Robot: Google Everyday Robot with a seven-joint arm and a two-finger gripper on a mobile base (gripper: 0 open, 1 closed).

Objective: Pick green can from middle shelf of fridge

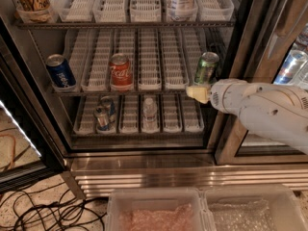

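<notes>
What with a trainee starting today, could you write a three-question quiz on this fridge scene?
1. True or false: the green can stands at the left end of the middle shelf.
2. Where is the gripper? A) up at the top shelf. B) at the middle shelf's front edge, just below the green can. C) down by the floor.
3. How many cans stand on the middle shelf?

Key
1. False: it stands at the right end.
2. B.
3. Three: blue can, red can, green can.
</notes>
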